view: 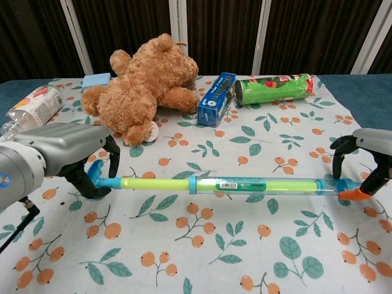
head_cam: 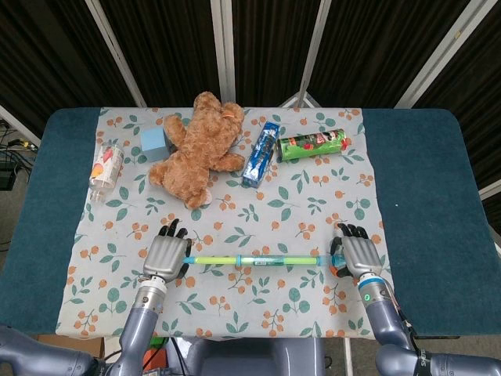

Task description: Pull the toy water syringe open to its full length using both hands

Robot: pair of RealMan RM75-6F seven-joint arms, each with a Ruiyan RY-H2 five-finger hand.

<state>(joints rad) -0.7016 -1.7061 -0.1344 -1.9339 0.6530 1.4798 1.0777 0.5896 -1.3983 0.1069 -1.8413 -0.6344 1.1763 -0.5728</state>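
The toy water syringe (head_cam: 254, 259) lies stretched out left to right across the front of the floral cloth. Its clear blue barrel (view: 257, 184) is on the right and its yellow-green plunger rod (view: 156, 182) is drawn out to the left. My left hand (head_cam: 164, 254) curls its fingers around the blue plunger handle (view: 95, 174). My right hand (head_cam: 358, 254) grips the far end of the barrel, beside the orange nozzle (view: 352, 195). In the chest view the left hand (view: 55, 153) and the right hand (view: 367, 156) sit at the two ends of the syringe.
At the back of the cloth lie a brown teddy bear (head_cam: 202, 145), a blue box (head_cam: 261, 153), a green snack can (head_cam: 313, 145), a light blue block (head_cam: 155, 143) and a plastic bottle (head_cam: 106, 168). The dark blue table (head_cam: 427, 188) extends past the cloth on both sides.
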